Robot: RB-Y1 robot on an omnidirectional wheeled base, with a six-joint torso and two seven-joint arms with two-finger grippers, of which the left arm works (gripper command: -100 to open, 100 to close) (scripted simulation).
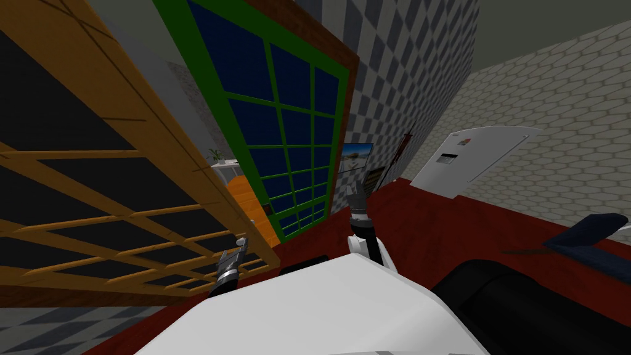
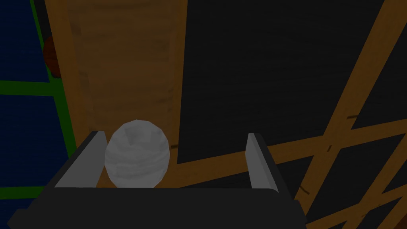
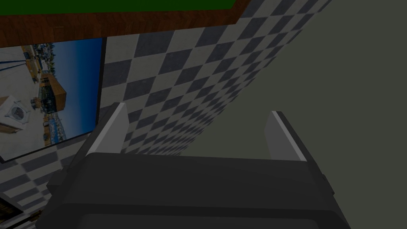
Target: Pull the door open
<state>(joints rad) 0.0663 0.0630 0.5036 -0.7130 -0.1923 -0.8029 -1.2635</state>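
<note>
The left claw (image 2: 173, 135) is gaping open around a faceted, pale grey ball knob (image 2: 137, 154) on the wooden door (image 2: 119, 59); the right claw (image 3: 196, 109), at its two o'clock, is also standing open.

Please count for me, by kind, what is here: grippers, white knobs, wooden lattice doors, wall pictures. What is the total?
Grippers: 2 (left gripper, right gripper)
Knob: 1
Lattice door: 1
Pictures: 2
Total: 6
</note>
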